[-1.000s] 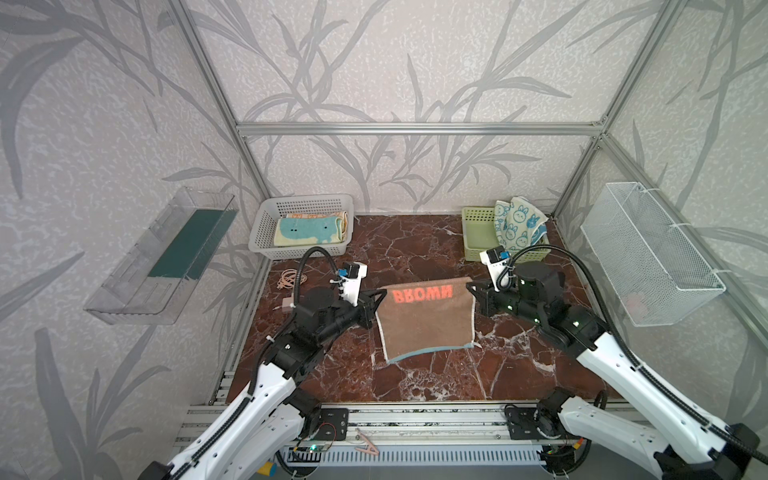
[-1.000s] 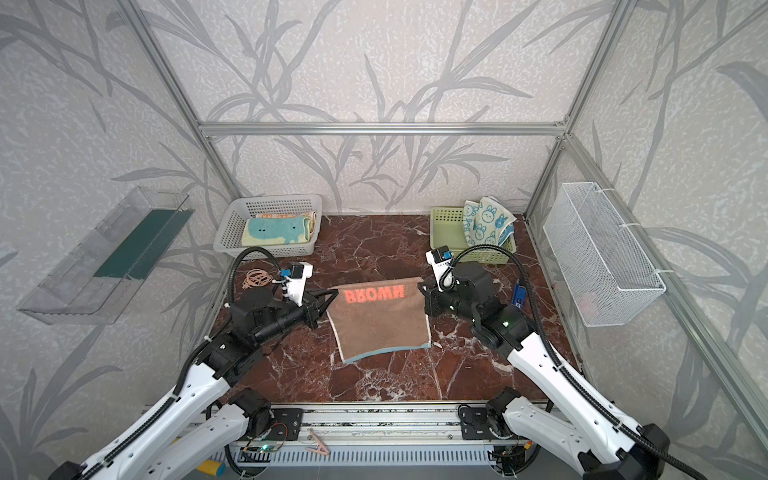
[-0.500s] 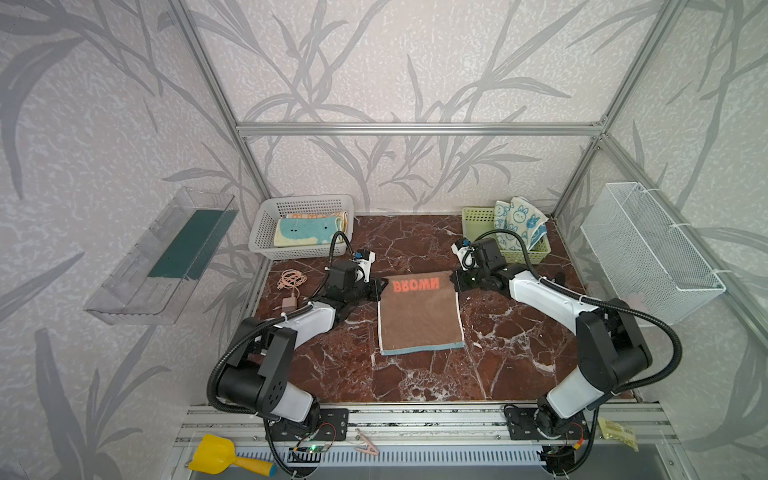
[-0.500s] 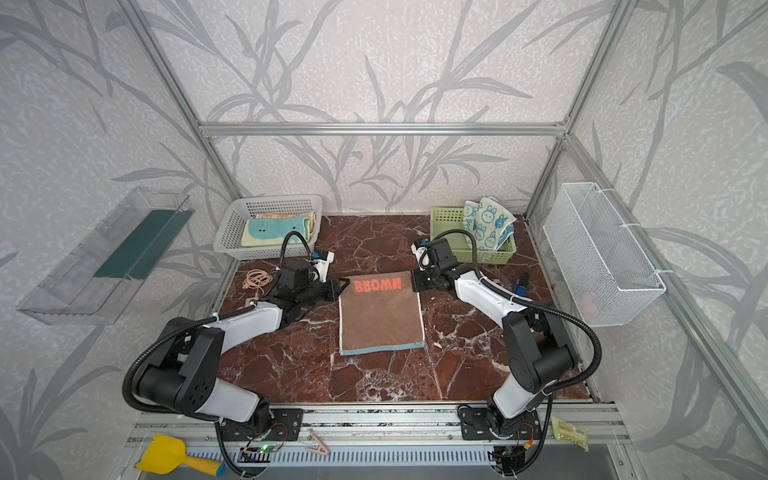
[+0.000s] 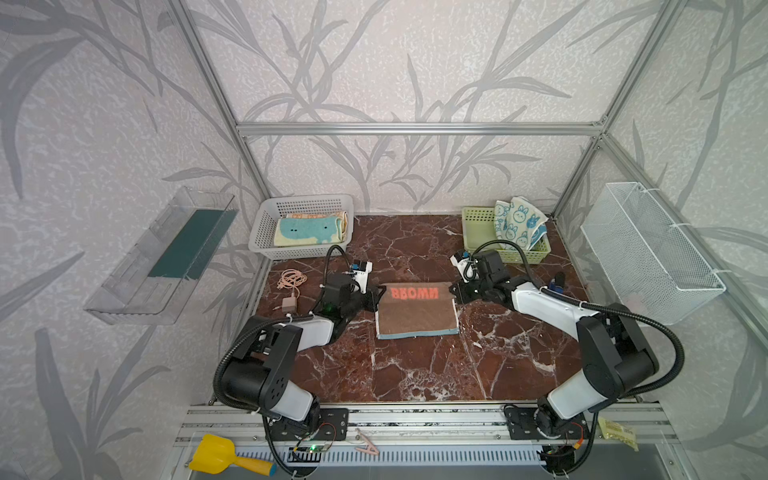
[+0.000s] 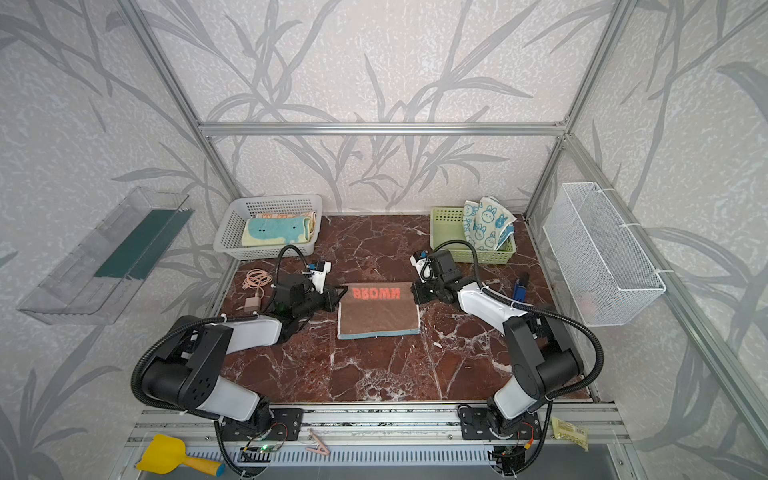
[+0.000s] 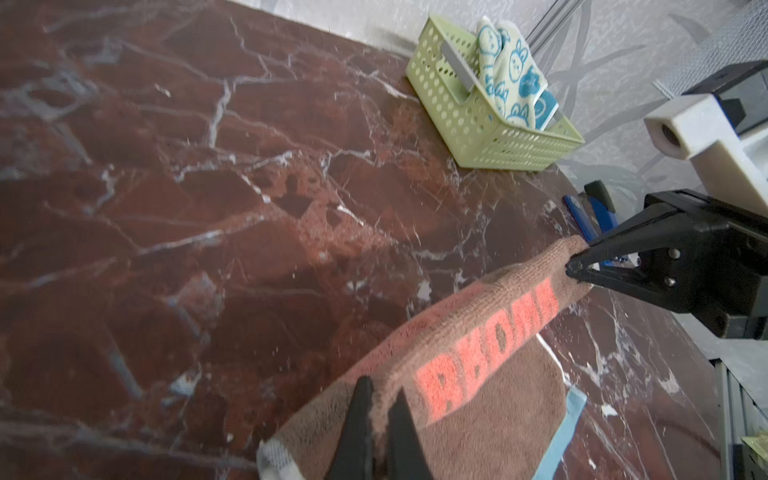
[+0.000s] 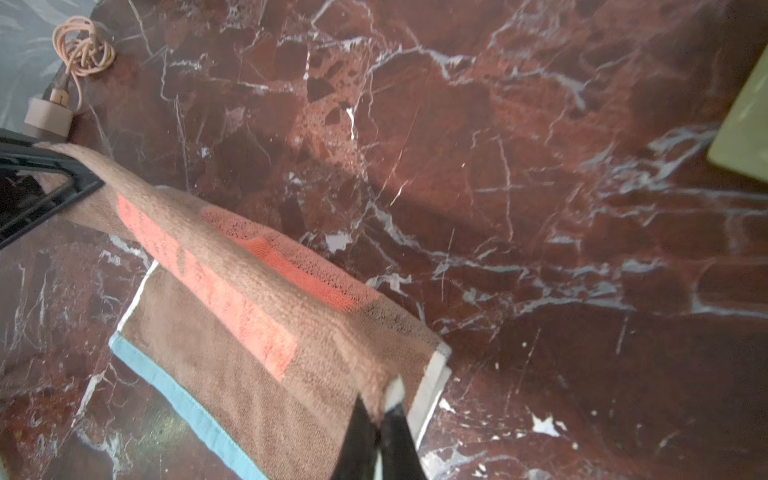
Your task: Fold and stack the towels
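Left wrist view is showing my left jaws pressing together on one far corner of the brown towel (image 7: 478,415). My right jaws are pinching the other far corner. The towel is lying in the middle of the tabletop (image 5: 415,374) with its red letters facing up. Its held edge is lifting a little off the stone.

I am thinking the job is more than half done. The white basket (image 5: 262,232) is holding folded towels, and the teal hippo towel (image 5: 307,232) is sitting on top of an orange towel (image 5: 316,215). I cannot tell how many are lying under it. The green basket (image 5: 476,237) is holding the white bunny towel (image 5: 517,222), all bunched up and poking over the rim. I am guessing the brown towel is needing more folding and stacking, and the bunny one is not folded yet.
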`<action>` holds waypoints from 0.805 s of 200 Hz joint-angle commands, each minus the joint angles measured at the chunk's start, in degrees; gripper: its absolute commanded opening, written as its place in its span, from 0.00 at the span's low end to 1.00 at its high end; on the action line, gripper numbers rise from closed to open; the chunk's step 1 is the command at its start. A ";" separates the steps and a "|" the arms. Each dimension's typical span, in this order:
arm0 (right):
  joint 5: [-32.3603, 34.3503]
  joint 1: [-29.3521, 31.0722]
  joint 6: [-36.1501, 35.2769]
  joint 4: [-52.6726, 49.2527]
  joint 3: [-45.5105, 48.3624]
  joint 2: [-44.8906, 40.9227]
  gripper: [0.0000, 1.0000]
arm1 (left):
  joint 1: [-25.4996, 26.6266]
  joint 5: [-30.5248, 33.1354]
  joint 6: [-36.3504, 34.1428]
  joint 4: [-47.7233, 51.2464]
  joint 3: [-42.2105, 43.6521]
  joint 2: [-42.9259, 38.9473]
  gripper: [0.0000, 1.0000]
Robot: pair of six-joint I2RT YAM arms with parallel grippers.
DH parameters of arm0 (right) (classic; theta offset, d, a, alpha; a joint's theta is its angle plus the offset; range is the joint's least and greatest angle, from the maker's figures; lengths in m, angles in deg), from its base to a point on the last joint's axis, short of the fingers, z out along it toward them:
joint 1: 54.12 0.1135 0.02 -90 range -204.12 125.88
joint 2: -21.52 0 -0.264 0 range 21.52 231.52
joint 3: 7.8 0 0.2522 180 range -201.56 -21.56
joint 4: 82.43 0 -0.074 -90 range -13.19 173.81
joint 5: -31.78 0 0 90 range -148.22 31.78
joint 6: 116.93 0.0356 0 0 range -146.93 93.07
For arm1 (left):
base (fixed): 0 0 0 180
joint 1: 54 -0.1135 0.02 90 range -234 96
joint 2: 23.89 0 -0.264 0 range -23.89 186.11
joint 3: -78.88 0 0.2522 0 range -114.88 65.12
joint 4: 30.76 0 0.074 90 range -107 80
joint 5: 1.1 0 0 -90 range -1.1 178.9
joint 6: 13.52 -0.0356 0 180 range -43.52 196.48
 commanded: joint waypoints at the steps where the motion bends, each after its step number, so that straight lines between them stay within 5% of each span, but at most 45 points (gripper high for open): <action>1: -0.55 -0.54 1.22 0.22 2.14 -2.30 0.00 | -0.63 1.59 0.95 -6.89 2.80 -1.35 0.00; 83: -2.92 -0.57 4.52 2.75 8.23 -2.60 0.00 | 1.42 2.45 0.54 -5.49 8.81 -5.01 0.00; 129: -4.56 -0.61 4.82 0.73 8.29 -4.76 0.36 | 2.22 2.94 2.72 -1.88 10.44 -8.16 0.36; 161: -3.95 -0.55 3.58 -7.36 8.05 -10.89 0.44 | 3.36 4.15 1.79 6.86 11.70 -16.39 0.41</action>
